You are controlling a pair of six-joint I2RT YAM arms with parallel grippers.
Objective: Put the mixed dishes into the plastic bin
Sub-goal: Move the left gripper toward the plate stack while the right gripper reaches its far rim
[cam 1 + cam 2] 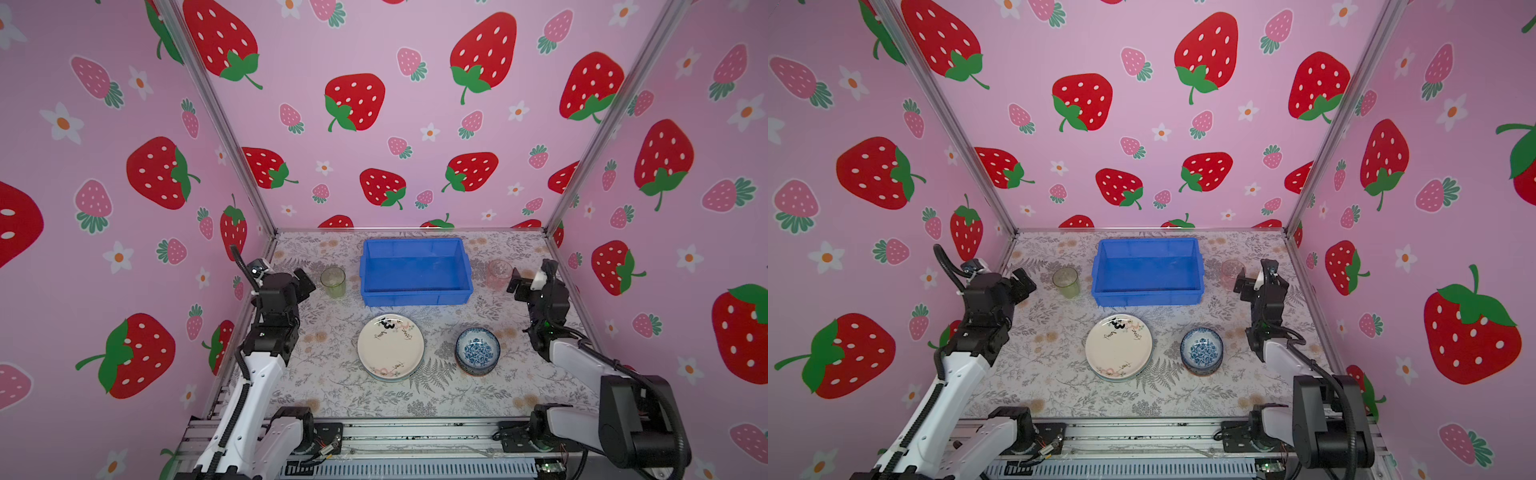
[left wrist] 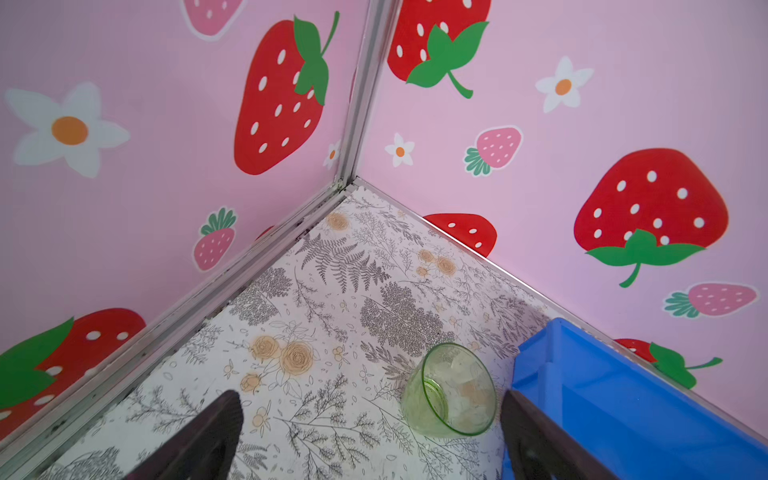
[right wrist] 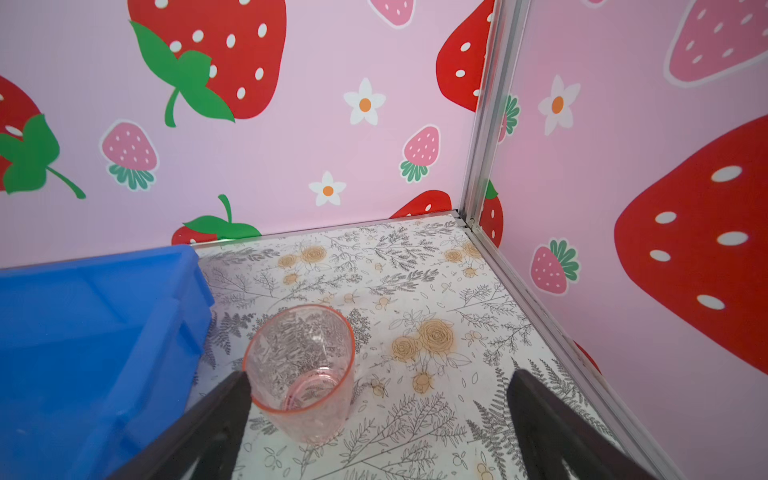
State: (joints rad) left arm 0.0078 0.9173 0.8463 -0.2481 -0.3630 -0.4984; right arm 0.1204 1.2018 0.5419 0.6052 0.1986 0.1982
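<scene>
The blue plastic bin stands empty at the back middle. A green glass tumbler stands upright left of it. A pink tumbler stands to the bin's right. In front of the bin lie a cream plate with black marks, on top of other plates, and a blue-white bowl stacked on another. My left gripper is open, just short of the green tumbler. My right gripper is open beside the pink tumbler, holding nothing.
Pink strawberry walls with metal corner posts close in the table on three sides. The floral table cover ends at a metal rail at the front, where both arm bases sit.
</scene>
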